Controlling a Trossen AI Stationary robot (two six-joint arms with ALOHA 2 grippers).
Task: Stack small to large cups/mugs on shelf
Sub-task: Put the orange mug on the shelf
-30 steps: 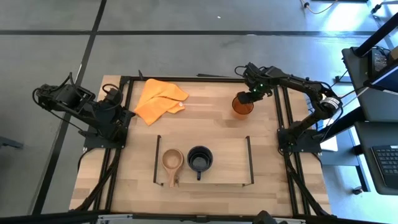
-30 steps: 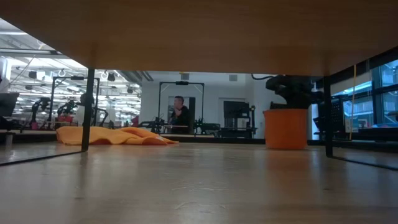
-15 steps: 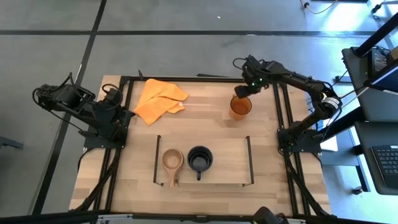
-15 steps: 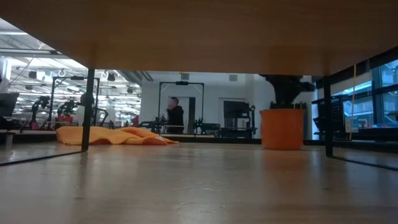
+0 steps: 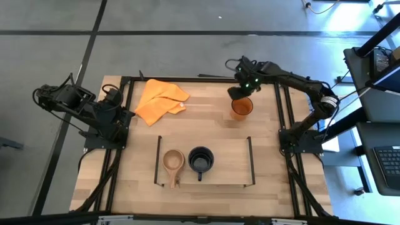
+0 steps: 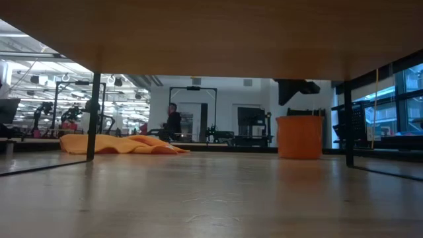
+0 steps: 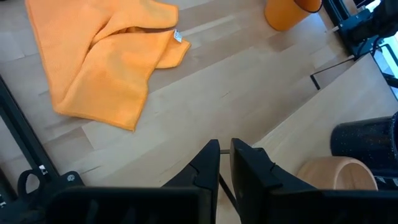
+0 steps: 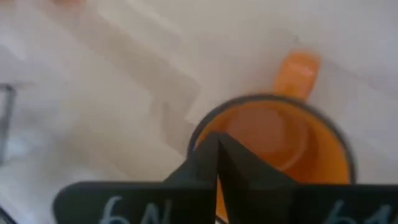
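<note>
The orange mug [image 5: 242, 107] stands upright on its base on the table, far right of the shelf; it also shows in the low view [image 6: 301, 137]. My right gripper [image 5: 237, 94] is shut and hangs just above the mug's far-left rim, clear of it in the low view [image 6: 295, 91]. The right wrist view [image 8: 217, 144] looks down into the mug [image 8: 292, 140]. The tan wooden cup [image 5: 173, 160] and the black mug [image 5: 200, 159] stand side by side on the shelf [image 5: 230, 167]. My left gripper [image 7: 224, 157] is shut and empty at the table's left side.
An orange cloth [image 5: 159, 100] lies crumpled at the far left of the table. The thin black shelf frame [image 5: 251, 159] edges the shelf, with bare wood to the right of the black mug. The outer black metal frame [image 5: 284, 119] runs along the table's sides.
My right gripper has risen from the orange mug's rim and gone toward the table's left edge; it now hangs clear above the mug, which stays upright on the table.
</note>
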